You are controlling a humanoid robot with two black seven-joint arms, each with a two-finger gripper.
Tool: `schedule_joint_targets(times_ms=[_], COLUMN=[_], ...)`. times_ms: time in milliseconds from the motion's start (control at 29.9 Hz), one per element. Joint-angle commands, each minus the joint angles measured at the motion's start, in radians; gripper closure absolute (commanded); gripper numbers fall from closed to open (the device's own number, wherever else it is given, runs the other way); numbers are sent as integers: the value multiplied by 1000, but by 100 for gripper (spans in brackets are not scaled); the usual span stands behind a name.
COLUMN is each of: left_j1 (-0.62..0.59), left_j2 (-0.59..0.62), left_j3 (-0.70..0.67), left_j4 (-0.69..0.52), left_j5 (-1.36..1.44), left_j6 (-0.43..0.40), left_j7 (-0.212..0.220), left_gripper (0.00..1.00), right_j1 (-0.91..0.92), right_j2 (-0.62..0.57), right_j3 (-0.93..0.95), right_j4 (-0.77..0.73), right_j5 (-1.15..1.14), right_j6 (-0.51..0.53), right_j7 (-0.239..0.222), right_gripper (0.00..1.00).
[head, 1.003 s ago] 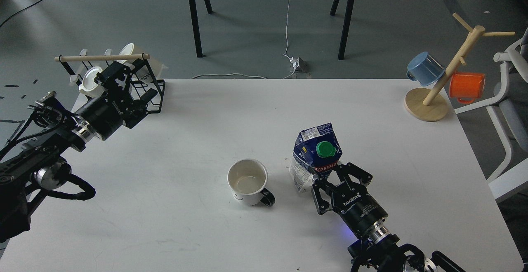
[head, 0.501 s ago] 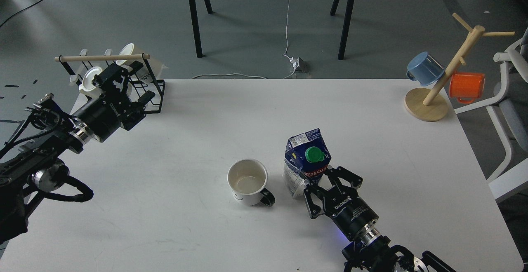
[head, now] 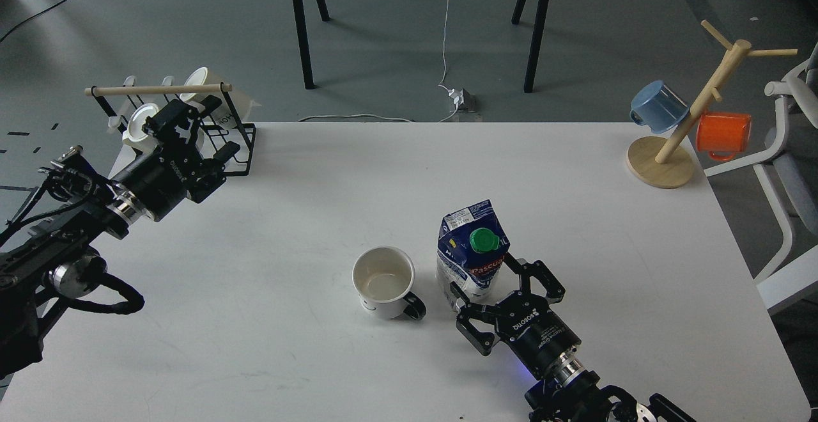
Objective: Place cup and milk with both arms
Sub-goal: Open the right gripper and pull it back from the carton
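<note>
The cup, a white mug with a black handle, stands upright near the table's middle front. The milk, a blue and white carton with a green cap, stands upright just right of the cup. My right gripper is at the carton's near side. Its jaws are spread wide on either side of the carton's base, with its fingers clear of the carton's walls. My left gripper is far left, beside the black wire rack. Its two fingers are spread wide.
The wire rack holds cream mugs under a wooden bar at the table's back left corner. A wooden mug tree with a blue mug and an orange mug stands at the back right. The table is white.
My right arm has carried the milk left and nearer, set it down beside the cup, and spread its jaws. My left gripper has drawn back slightly.
</note>
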Motion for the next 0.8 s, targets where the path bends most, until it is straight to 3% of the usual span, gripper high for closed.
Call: schedule_joint_targets(times_ms=[0,301,769], left_j1=[0,0,20], left_j2=[0,0,-9], left_j3=[0,0,0], left_j4=[0,0,0], left_j5=[0,0,-1], left_j6=[0,0,14], left_j7=[0,0,0], left_gripper=[6,6,6], right_j1=[-15,-87,-305], right_j2=[-4,-33,-233], right_j3=[0,15,89], right_j4=[4,90,283], right_j5=[0,0,0], right_j6=[0,0,0], right_j7=[-1,-1,-1], right_gripper=[1,1,1])
